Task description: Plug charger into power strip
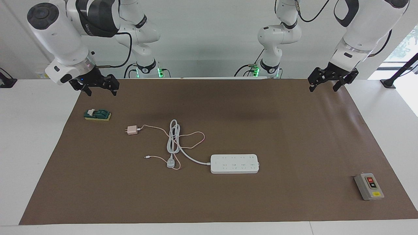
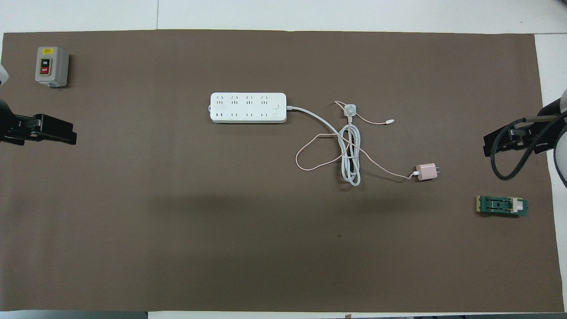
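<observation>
My fingers are spread and empty — right gripper (image 1: 99, 87) over the mat's (image 1: 294, 137) right-arm end, left gripper (image 1: 329, 81) waiting over its own end. The charger (image 1: 132, 130) lies nearer my right gripper, prongs pointing that way; the power strip (image 1: 234, 163) lies lengthwise along the table, farther out. The grey box (image 2: 52, 66) reads ON, OFF — nothing else legible

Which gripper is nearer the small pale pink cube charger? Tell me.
Right. The right gripper hangs over the mat's edge at the charger's end; the left gripper waits over the mat's other end.
</observation>
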Available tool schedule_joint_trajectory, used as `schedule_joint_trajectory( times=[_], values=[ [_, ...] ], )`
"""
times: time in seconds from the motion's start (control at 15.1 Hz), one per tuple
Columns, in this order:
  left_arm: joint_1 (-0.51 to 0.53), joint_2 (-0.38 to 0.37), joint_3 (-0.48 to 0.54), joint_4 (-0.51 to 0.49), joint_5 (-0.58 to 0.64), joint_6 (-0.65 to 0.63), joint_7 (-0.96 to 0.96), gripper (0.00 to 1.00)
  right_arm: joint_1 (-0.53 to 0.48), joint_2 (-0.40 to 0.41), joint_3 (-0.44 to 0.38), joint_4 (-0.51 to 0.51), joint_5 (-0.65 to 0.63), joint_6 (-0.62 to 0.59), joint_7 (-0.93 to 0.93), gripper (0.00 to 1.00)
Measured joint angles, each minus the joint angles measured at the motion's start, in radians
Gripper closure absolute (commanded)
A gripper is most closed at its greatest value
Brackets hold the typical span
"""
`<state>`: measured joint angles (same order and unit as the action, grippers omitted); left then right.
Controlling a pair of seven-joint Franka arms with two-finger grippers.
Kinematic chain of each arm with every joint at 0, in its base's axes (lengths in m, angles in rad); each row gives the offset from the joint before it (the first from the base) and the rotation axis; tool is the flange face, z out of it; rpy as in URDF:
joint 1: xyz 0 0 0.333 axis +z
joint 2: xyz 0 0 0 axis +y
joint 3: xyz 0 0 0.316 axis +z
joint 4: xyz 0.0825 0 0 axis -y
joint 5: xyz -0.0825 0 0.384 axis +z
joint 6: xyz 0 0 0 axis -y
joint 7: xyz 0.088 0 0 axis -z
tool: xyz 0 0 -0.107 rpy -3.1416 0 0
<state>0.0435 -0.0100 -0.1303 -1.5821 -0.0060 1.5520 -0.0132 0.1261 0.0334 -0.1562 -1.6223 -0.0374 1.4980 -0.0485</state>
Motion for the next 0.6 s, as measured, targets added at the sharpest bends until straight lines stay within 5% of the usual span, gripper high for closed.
schedule_joint_trajectory(
  times=[0.6],
  values=[
    [-0.001,0.019,-0.007,0.013,-0.016,0.001,0.000,0.00,-0.005,0.000,-0.002,0.003,0.000,0.004,0.000,0.00]
  ],
)
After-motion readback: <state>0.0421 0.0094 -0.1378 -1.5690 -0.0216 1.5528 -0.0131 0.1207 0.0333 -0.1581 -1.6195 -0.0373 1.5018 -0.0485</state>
